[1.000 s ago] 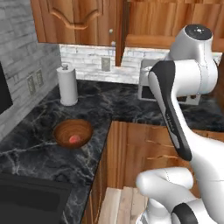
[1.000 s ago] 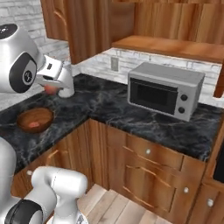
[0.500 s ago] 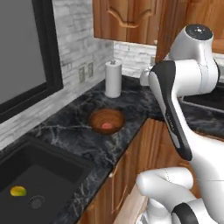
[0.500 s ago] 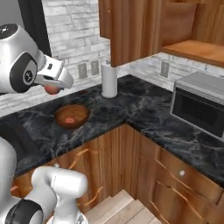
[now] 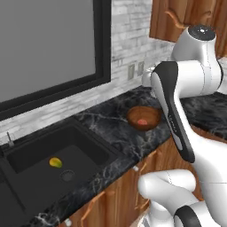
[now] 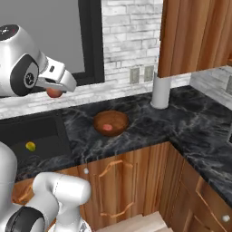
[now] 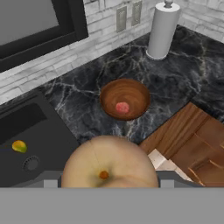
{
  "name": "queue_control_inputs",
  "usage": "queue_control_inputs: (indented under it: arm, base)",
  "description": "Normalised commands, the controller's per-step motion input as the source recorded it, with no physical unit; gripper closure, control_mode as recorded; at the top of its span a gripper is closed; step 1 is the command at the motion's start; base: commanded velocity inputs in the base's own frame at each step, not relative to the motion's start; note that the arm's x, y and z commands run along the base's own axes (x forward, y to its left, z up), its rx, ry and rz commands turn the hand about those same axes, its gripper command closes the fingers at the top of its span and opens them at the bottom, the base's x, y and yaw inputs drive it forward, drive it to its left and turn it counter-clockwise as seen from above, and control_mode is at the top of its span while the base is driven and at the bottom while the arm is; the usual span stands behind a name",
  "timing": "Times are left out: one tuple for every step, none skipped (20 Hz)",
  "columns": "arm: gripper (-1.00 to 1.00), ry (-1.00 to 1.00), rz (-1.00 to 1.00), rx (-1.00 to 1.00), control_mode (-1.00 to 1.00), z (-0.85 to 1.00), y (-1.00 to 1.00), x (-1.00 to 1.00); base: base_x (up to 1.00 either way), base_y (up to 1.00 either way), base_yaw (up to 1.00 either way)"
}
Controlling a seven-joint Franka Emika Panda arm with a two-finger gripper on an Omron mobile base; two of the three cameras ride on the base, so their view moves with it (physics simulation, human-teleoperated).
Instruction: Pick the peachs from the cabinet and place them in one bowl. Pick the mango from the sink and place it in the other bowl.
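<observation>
My gripper [image 6: 55,91] is shut on a reddish-orange peach [image 6: 54,93], held high above the counter near the sink's right edge. In the hand view that peach [image 7: 109,162] bulges large at the bottom, its pale underside toward the camera. A second peach [image 7: 122,107] lies inside the dark-brown wooden bowl [image 7: 109,94] on the black marble counter, also seen as the bowl [image 5: 133,114] and its peach [image 5: 142,121]. The yellow-green mango [image 5: 55,162] rests in the black sink [image 5: 88,150] near a drain. The other bowl is out of view.
A white paper towel roll [image 6: 161,90] stands at the back wall right of the bowl. A dark-framed window [image 5: 53,48] sits behind the sink. Wall outlets [image 7: 129,15] are on the brick backsplash. A wooden door [image 6: 195,36] hangs above the counter corner.
The whole scene has shifted as the base turned to the left. The sink with the mango has come into view. The held peach stays in the gripper.
</observation>
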Motion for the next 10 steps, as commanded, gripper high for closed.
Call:
queue_control_inputs:
  arm:
    - [1.0, 0.0, 0.0, 0.0, 1.0, 0.0, 0.0, 0.0]
    - [1.0, 0.0, 0.0, 0.0, 1.0, 0.0, 0.0, 0.0]
    - [1.0, 0.0, 0.0, 0.0, 1.0, 0.0, 0.0, 0.0]
    - [1.0, 0.0, 0.0, 0.0, 1.0, 0.0, 0.0, 0.0]
    - [1.0, 0.0, 0.0, 0.0, 1.0, 0.0, 0.0, 0.0]
    - [1.0, 0.0, 0.0, 0.0, 1.0, 0.0, 0.0, 0.0]
    - [1.0, 0.0, 0.0, 0.0, 1.0, 0.0, 0.0, 0.0]
    - [1.0, 0.0, 0.0, 0.0, 1.0, 0.0, 0.0, 0.0]
    - [1.0, 0.0, 0.0, 0.0, 1.0, 0.0, 0.0, 0.0]
    - [1.0, 0.0, 0.0, 0.0, 1.0, 0.0, 0.0, 0.0]
  base:
    - [-0.18, 0.0, 0.55]
    - [-0.16, 0.0, 0.55]
    - [-0.15, 0.0, 0.53]
    - [-0.15, 0.0, 0.53]
    - [-0.15, 0.0, 0.53]
    - [-0.14, 0.0, 0.53]
    - [-0.14, 0.01, 0.54]
    - [-0.14, 0.01, 0.53]
    - [-0.15, 0.0, 0.52]
    - [-0.14, 0.0, 0.49]
